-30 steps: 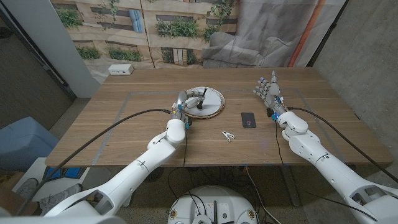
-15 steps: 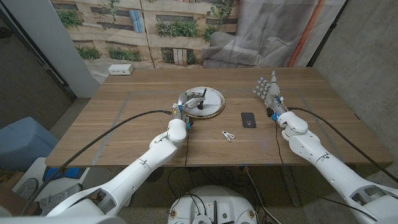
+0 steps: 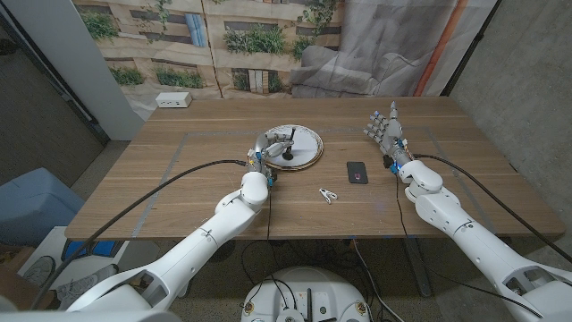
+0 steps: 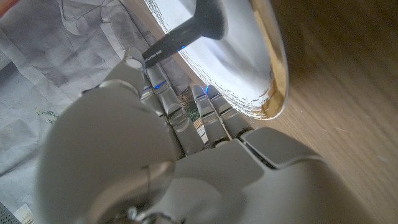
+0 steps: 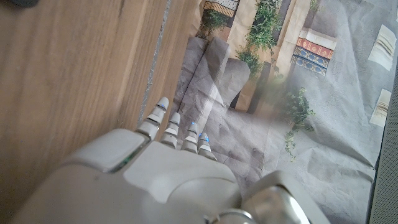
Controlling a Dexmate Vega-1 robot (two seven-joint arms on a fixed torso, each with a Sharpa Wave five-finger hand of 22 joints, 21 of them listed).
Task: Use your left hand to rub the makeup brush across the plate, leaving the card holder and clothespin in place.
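A white plate (image 3: 306, 144) with a gold rim sits at the table's middle. My left hand (image 3: 266, 147) reaches over the plate's left edge and holds a black makeup brush (image 3: 286, 151), whose head stands on the plate. In the left wrist view the brush (image 4: 186, 34) runs from my fingers (image 4: 166, 102) onto the plate (image 4: 249, 68). A black card holder (image 3: 357, 172) lies right of the plate, and a white clothespin (image 3: 328, 193) lies nearer the front. My right hand (image 3: 386, 129) stands at the right with fingers spread, holding nothing; its fingers (image 5: 177, 134) reach over bare wood.
A white box (image 3: 175, 100) sits at the table's far left corner. Black cables run along both arms. Tape lines mark a rectangle on the wood. A printed backdrop and grey cloth hang behind the table.
My left hand and the brush have shifted slightly on the plate. The right hand, card holder and clothespin have not moved.
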